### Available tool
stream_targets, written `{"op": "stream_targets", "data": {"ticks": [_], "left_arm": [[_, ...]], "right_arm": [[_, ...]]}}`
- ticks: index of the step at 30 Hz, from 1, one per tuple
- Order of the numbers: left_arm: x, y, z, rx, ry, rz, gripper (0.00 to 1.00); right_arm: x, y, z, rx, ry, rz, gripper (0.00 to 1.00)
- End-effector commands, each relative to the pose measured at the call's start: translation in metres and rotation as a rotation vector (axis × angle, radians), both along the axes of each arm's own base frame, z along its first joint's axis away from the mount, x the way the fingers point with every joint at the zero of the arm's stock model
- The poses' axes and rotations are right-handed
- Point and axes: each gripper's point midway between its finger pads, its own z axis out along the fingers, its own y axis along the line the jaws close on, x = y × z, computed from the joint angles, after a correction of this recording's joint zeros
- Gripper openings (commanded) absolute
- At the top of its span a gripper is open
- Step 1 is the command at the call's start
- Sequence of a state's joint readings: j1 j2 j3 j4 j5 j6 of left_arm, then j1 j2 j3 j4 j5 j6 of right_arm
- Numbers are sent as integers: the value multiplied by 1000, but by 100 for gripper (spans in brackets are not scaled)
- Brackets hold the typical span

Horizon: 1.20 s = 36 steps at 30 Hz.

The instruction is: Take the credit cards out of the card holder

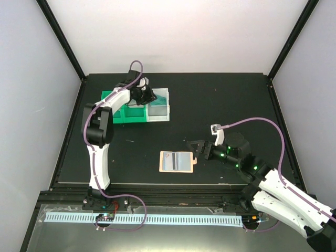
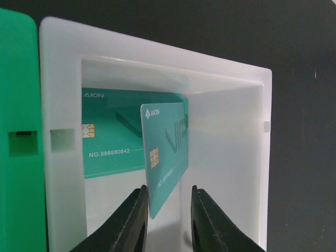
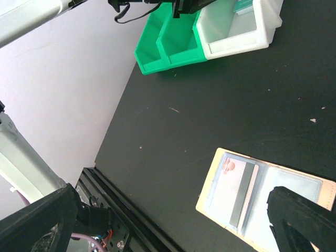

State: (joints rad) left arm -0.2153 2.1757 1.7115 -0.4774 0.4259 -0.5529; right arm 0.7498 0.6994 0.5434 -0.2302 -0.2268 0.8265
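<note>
Teal credit card [image 2: 165,152] standing tilted inside white bin [image 2: 231,173], lower end between the slightly parted fingers of left gripper [image 2: 168,190], close against one finger with a clear gap to the other. Second teal card [image 2: 110,142] flat on the bin floor. Tan card holder [image 1: 177,161] lying open on black table [image 1: 226,100], well apart from the bins. Right gripper [image 1: 195,148] spread wide just beside the holder's tab edge, holding nothing. Green bin [image 1: 134,116] just beside the white one.

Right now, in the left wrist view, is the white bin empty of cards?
No: one teal card lies inside the white bin, and a second teal card hangs tilted between the fingers of the left gripper.
</note>
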Motion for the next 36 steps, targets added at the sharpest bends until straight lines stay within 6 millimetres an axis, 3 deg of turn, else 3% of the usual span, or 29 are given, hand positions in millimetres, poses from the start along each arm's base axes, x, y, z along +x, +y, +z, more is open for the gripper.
{"op": "stream_targets", "data": {"ticks": [1,11,19,23,28,31,36], "left_arm": [[11,3,35,-5,-53,8,27],[9,-6,100,-51,-147,-56,47],[-42,-9,148,-73,-175,-176,63],[-79,-5,147,-60,-157,-201,76],[-129,3,126,-49,-116,-219,87],[-159,6,115,-66,-97,-240,99],[-194,16,106,-37,-89,-250,99]], "right_arm": [[1,-2,9,6,-31,-4,100],[-7,0,5,18,7,24,100],[0,-15,-8,-50,42,-62,100],[-2,-8,-8,-49,39,-20,99],[-2,1,-22,-67,82,12,89],[-3,8,-33,-66,117,39,76],[-3,14,-51,-76,169,58,51]]}}
